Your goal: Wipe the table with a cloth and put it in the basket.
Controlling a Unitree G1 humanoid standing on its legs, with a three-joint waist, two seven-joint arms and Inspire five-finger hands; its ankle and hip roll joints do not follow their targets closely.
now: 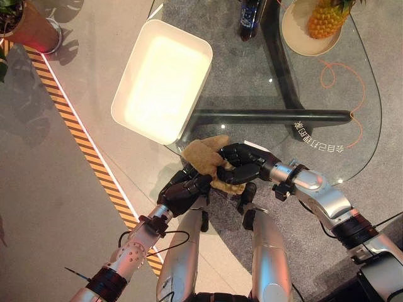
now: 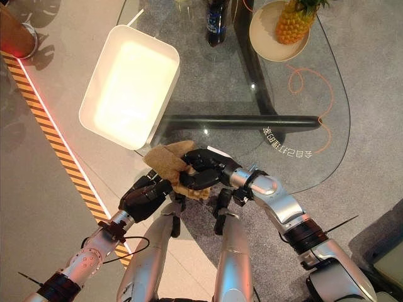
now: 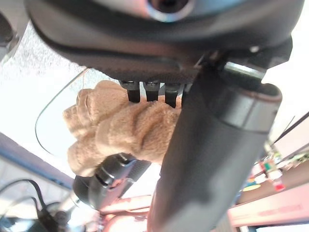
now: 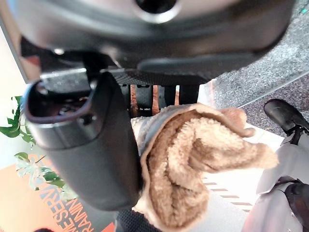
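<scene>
Both hands point(image 1: 242, 165) grip cloth point(image 1: 204, 156) (near basket point(image 1: 162, 82))

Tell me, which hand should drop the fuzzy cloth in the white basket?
Probably the right hand: it grips the tan fuzzy cloth near the white rectangular basket.

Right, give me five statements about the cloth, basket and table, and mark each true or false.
1. The right hand grips the tan fluffy cloth. True.
2. The cloth lies inside the white rectangular basket. False: it is held at the glass table edge, beside the basket.
3. The basket holds nothing. True.
4. The pineapple stands in the basket. False: it sits on a round plate.
5. The left hand is beside the cloth. True.
</scene>
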